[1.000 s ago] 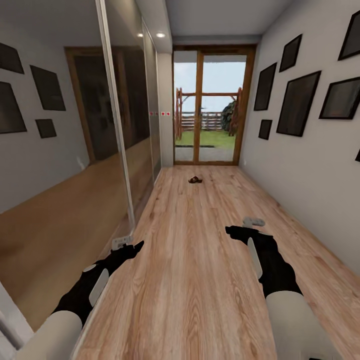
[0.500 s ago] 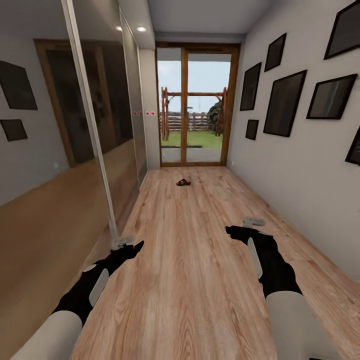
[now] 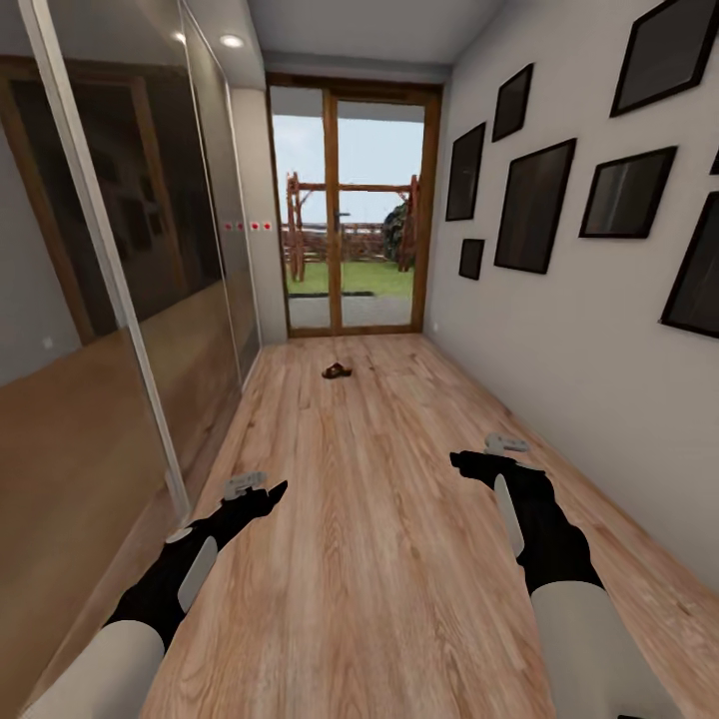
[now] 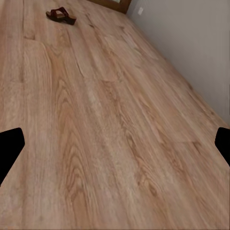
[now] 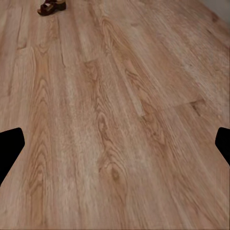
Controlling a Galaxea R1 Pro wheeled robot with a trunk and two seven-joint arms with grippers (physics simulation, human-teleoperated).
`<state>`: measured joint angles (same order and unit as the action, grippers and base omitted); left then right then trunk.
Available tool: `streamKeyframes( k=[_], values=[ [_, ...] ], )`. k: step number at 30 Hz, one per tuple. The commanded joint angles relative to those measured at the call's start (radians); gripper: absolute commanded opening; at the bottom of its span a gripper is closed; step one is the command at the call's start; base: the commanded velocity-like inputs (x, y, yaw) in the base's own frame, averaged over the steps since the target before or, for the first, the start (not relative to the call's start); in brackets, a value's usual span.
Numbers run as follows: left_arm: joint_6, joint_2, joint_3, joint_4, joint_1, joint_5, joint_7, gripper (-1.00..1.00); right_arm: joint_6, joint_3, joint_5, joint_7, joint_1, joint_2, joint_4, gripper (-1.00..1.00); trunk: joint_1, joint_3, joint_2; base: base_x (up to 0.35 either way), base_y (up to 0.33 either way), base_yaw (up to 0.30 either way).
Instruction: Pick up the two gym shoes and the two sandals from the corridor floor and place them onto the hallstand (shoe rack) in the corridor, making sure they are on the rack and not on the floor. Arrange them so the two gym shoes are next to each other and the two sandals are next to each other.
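From the head, a brown sandal [image 3: 336,371] lies far down the corridor floor [image 3: 379,519], near the glass door [image 3: 345,215]. Both arms reach forward, low and empty, likely for travel. The left fingers [image 3: 262,488] and right fingers [image 3: 477,459] are open. In each wrist view the fingers frame the edges, spread wide, with the sandal [image 4: 61,16] [image 5: 51,6] well ahead.

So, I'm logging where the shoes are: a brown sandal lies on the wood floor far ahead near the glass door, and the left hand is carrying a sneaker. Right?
Not quite. The left hand carries nothing: the left wrist view shows bare wood floor between its open fingertips. The brown sandal does lie far ahead near the glass door.
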<state>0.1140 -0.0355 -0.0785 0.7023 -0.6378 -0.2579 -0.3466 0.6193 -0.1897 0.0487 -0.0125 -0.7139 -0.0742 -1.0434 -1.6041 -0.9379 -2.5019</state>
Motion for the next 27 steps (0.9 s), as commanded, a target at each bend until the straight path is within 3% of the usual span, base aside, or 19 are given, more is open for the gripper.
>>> streamKeyframes(
  k=[1, 27],
  values=[
    [0.01, 0.0, -0.003, 0.001, 0.0, -0.011, -0.006, 1.0, 0.005, -0.002, 0.005, -0.001, -0.001, -0.001, -0.001, 1.0, 0.0, -0.001, 0.0, 0.349, 0.0, -0.012],
    [0.01, 0.0, -0.003, 0.0, 0.0, -0.011, -0.006, 1.0, 0.005, -0.002, 0.004, -0.001, -0.001, -0.001, -0.001, 1.0, 0.0, -0.001, 0.0, 0.349, 0.0, -0.001]
  ],
)
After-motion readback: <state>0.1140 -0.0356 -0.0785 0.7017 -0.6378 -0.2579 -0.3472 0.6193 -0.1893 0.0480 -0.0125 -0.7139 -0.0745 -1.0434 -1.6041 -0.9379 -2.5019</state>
